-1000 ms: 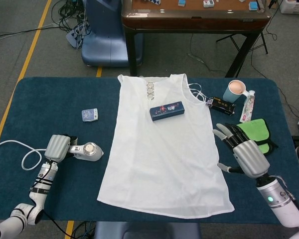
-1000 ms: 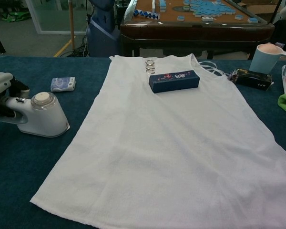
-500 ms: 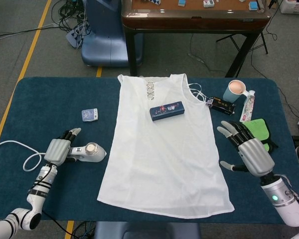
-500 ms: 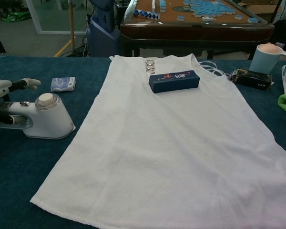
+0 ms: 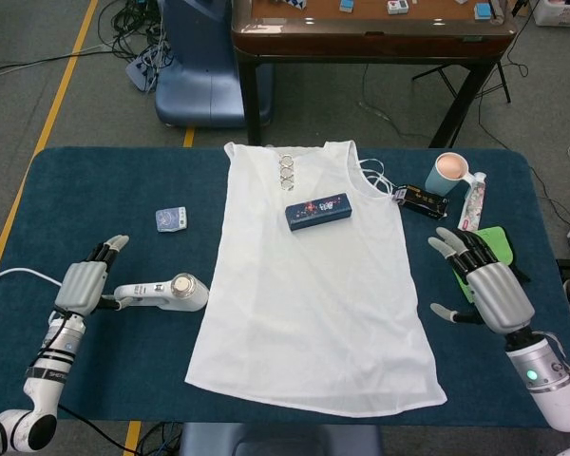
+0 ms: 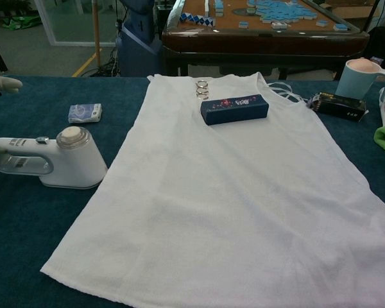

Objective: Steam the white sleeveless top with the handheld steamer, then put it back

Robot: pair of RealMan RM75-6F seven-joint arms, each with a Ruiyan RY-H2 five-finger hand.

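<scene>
The white sleeveless top [image 5: 312, 275] [image 6: 234, 186] lies flat across the middle of the blue table. A white handheld steamer [image 5: 164, 293] [image 6: 51, 162] stands on its base just left of the top's left edge, its cord trailing left. My left hand [image 5: 84, 279] is open, fingers spread, just left of the steamer's handle and off it; only a fingertip [image 6: 1, 83] shows in the chest view. My right hand [image 5: 484, 283] is open with fingers spread, hovering right of the top. It is outside the chest view.
A dark blue box [image 5: 318, 211] and metal rings [image 5: 287, 170] rest on the top's upper part. A small packet [image 5: 171, 218] lies left; a mug [image 5: 449, 173], black box [image 5: 425, 201], tube [image 5: 472, 204] and green cloth [image 5: 489, 255] sit right.
My left hand let go of the steamer's handle, opened and drew back to the left. The steamer now stands a little closer to the top. My right hand drifted right.
</scene>
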